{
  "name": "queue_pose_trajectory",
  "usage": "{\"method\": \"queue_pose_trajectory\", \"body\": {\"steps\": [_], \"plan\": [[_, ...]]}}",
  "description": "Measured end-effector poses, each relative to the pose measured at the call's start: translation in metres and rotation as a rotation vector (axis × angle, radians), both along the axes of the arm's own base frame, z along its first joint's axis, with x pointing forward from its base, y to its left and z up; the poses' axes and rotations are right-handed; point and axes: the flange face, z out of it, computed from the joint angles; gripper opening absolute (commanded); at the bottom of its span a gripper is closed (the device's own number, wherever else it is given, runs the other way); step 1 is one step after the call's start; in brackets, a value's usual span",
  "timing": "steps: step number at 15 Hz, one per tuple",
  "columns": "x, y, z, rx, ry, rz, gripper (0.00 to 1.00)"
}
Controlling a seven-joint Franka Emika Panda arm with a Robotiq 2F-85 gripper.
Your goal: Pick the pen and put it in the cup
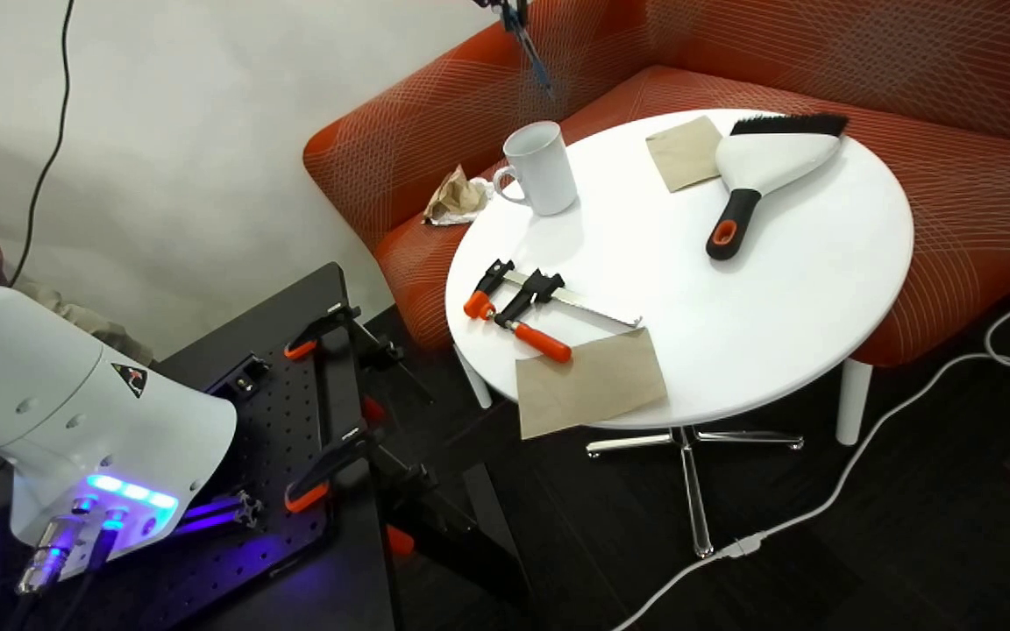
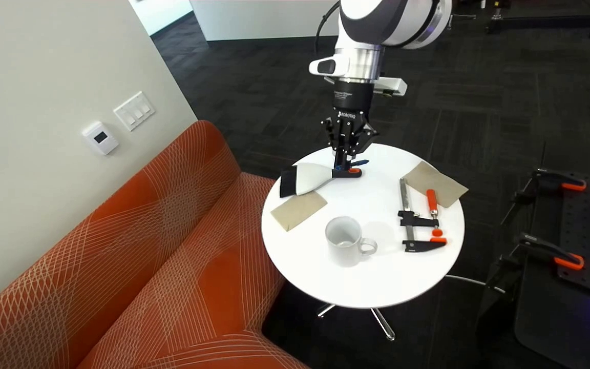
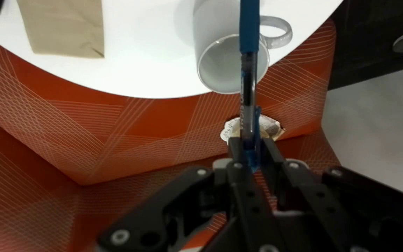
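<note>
The white cup [image 1: 542, 171] is a mug with a handle and stands upright on the round table; it also shows in an exterior view [image 2: 345, 246] and the wrist view [image 3: 215, 24]. My gripper [image 3: 248, 150] is shut on the blue pen [image 3: 249, 73] near one end. The pen runs forward from the fingertips and crosses in front of the cup's mouth in the wrist view. In an exterior view the pen [image 1: 538, 66] hangs tilted, tip down, above the cup and apart from it; the gripper [image 1: 514, 13] is mostly cut off. The gripper [image 2: 343, 165] also shows in an exterior view.
The white table [image 1: 785, 315] holds an orange-handled clamp [image 1: 544, 340], a white brush [image 1: 772, 158] with a black handle, and brown paper pieces [image 1: 593, 381]. A red sofa [image 1: 435, 114] borders the table. Crumpled paper [image 1: 457, 197] lies on the sofa beside the cup.
</note>
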Motion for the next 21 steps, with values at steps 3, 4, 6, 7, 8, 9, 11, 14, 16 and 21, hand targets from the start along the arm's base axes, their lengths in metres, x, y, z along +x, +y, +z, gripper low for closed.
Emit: {"method": "queue_pose_trajectory", "body": {"steps": [3, 4, 6, 7, 8, 9, 11, 14, 16, 21], "plan": [[-0.006, 0.009, 0.0, 0.101, 0.011, 0.086, 0.04], [-0.008, 0.012, 0.0, 0.133, 0.019, 0.108, 0.04], [-0.012, 0.016, 0.001, 0.195, 0.034, 0.156, 0.04], [-0.014, 0.017, 0.002, 0.223, 0.04, 0.18, 0.04], [-0.016, 0.018, 0.003, 0.249, 0.043, 0.203, 0.04], [-0.016, 0.019, 0.003, 0.272, 0.044, 0.223, 0.04], [-0.016, 0.02, 0.003, 0.313, 0.042, 0.258, 0.04], [-0.013, 0.02, -0.002, 0.365, 0.026, 0.302, 0.04], [-0.009, 0.021, -0.008, 0.396, 0.002, 0.332, 0.04], [-0.006, 0.02, -0.018, 0.406, 0.0, 0.341, 0.17]]}}
